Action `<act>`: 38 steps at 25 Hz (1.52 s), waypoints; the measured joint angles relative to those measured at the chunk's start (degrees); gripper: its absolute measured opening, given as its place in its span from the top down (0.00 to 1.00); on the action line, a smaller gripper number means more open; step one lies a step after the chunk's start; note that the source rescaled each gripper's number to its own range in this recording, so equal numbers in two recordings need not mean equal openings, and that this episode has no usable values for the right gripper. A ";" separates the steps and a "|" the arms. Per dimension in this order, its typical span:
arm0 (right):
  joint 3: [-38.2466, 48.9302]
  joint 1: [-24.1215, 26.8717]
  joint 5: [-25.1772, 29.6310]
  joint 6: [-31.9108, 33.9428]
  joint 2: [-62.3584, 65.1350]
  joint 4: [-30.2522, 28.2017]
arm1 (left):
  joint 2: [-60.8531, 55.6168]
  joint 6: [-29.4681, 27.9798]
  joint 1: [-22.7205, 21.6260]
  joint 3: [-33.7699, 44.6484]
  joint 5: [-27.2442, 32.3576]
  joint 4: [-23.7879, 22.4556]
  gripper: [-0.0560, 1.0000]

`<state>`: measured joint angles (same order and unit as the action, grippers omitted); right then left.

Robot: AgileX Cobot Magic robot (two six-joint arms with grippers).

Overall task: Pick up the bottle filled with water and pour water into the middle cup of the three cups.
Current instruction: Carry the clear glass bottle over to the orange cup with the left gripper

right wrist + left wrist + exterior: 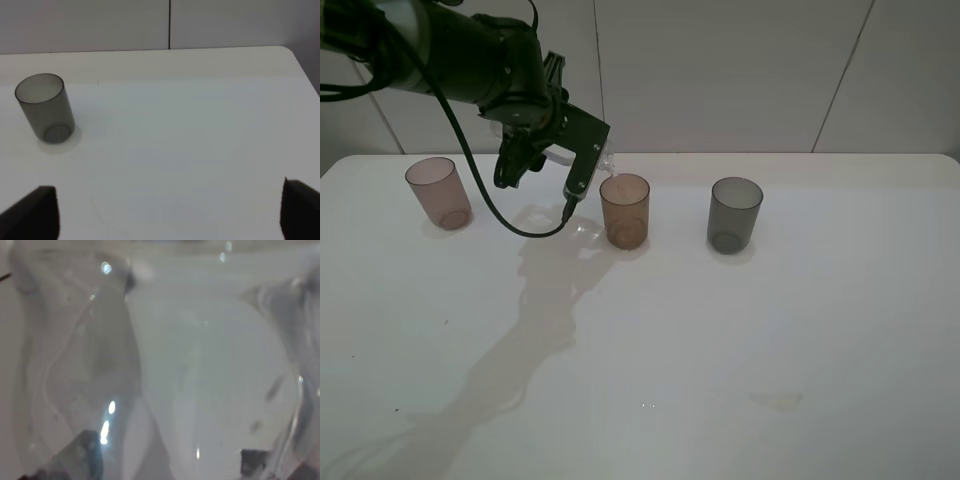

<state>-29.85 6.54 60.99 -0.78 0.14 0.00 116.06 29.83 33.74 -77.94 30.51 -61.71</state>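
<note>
The bottle [200, 380], clear and colourless, lies hard against the left wrist camera and fills that view. Its curved wall blurs whatever is behind it, and its water level cannot be read. The left gripper [166, 456] is clamped on the bottle, its dark fingertips [252, 460] showing on either side of the plastic.

In the exterior high view the left arm [470, 50] reaches in from the upper left with the wrist rolled over. It carries the gripper above the table [740, 340], over the gap between the pinkish-mauve cup [439, 192] and the middle cup [625, 210]. The bottle is off the table and tipped. Its faint outline leans toward the rim of the middle cup, just beside it; whether water is running cannot be told. A black cable [490, 205] hangs in a loop from arm to gripper, and the arm's shadow [535, 330] falls across the table toward the near edge.

The right gripper [166, 210] hovers over the table, released, with its jaws spread wide. The dark grey cup [44, 107] stands well beyond its fingertips.

The cups stand upright in a row along the far part of the table, well apart: mauve at left, amber in the middle, grey at right. All are translucent. Whether any of them holds water cannot be told.
</note>
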 joint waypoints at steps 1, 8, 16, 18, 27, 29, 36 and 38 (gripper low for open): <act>0.00 0.00 0.00 0.00 0.00 0.00 | 0.00 0.00 -0.01 0.00 -0.32 -0.38 0.93; 0.00 0.00 0.00 0.00 0.00 0.00 | 0.00 0.00 0.01 0.00 -2.36 -2.97 0.93; 0.00 0.00 0.00 0.00 0.00 0.00 | 0.00 0.00 0.33 0.00 -2.72 -8.03 0.93; 0.00 0.00 0.00 0.00 0.00 0.00 | 0.00 0.00 0.33 0.00 -2.92 -8.90 0.93; 0.00 0.00 0.00 0.00 0.00 0.00 | 0.00 0.00 1.31 0.04 -3.17 -12.71 0.93; 0.00 0.00 0.00 0.00 0.00 0.00 | 0.00 0.00 1.58 0.04 -3.66 -13.42 0.93; 0.00 0.00 0.00 0.00 0.00 0.00 | 0.00 0.00 1.95 0.04 -4.71 -14.38 0.93; 0.00 0.00 0.00 0.00 0.00 0.00 | 0.00 0.00 1.95 0.04 -4.71 -15.11 0.93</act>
<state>-29.85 6.54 60.99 -0.78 0.14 0.00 116.06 29.83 35.69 -77.89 25.80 -76.81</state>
